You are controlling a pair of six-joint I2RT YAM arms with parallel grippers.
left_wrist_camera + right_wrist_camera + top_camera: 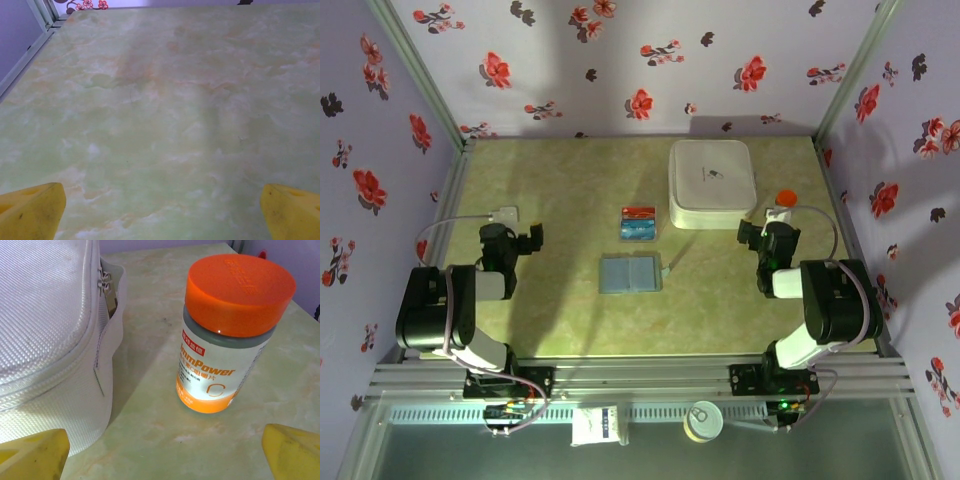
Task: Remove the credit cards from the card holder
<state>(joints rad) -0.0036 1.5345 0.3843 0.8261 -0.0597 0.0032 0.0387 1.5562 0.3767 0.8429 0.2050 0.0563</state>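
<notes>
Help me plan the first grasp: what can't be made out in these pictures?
Wallet, top view: too small to tell whether its slots hold cards.
Red and blue cards beyond it, top view: too small to count.
White case, right wrist view: cut off by the left and top edges.
Bottle label, right wrist view: small print blurred.
</notes>
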